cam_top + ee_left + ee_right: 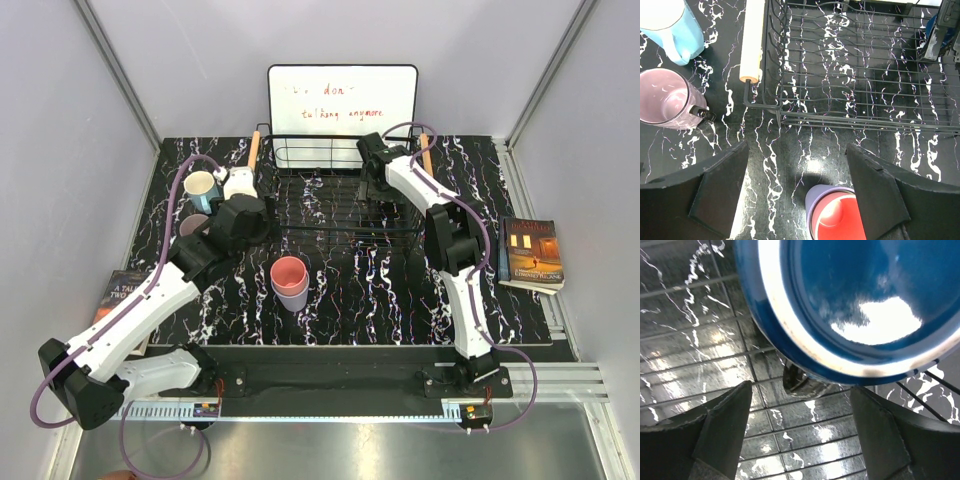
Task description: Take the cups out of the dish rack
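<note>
The dark navy cup (855, 290) was the last one in the dish rack (320, 215), at its right end, its glossy mouth turned toward the right gripper (801, 387). That gripper's jaws stood spread just short of the rim, pinching nothing. The left gripper (797, 150) hung off the rack's near left corner, jaws also spread and empty.

The likely trouble: a glazed, rounded wall could slip if the jaws closed off-centre, tipping the cup onto the wires, or a finger could snag a grid bar.

Left of the rack stood the light blue cup (201, 187) and mauve cup (193, 224); in front of it, the salmon pink cup (289, 273) was nested in the lavender cup (294, 298).

The bench (400, 290) was black marble-patterned with white veins, shiny. Pale grey walls enclosed it; a white board (342, 100) stood behind the rack.
</note>
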You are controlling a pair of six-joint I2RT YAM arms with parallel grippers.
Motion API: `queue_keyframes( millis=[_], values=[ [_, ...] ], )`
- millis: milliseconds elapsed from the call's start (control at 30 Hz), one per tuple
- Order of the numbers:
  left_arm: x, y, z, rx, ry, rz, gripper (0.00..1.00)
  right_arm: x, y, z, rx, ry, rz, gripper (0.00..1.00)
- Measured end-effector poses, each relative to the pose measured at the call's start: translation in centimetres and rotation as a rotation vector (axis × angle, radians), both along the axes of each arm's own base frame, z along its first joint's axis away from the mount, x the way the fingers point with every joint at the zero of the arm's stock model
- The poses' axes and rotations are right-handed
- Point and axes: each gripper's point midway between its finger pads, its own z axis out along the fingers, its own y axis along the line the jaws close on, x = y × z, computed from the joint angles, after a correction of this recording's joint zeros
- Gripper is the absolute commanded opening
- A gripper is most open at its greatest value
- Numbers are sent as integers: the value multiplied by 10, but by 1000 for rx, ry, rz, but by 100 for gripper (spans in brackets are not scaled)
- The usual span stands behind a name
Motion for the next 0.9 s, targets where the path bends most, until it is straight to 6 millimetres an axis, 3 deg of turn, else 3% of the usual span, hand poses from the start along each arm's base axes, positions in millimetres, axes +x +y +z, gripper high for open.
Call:
queue_keyframes(
  millis=[200, 433, 733, 867, 900],
  values=[
    [-1, 0, -6, 0, 12, 3, 84, 14, 5, 7, 30, -66, -12, 79],
    [-2, 0, -12, 2, 23, 5, 84, 19, 2, 12, 30, -123, -34, 68],
    [0, -2, -17, 11, 36, 3, 84, 9, -9, -8, 9, -156, -70, 45],
    [0, -2, -17, 10, 35, 2, 84, 11, -12, -8, 0, -173, -79, 37],
    [1, -2, -17, 10, 36, 2, 84, 12, -12, -7, 1, -178, -81, 31]
  ],
)
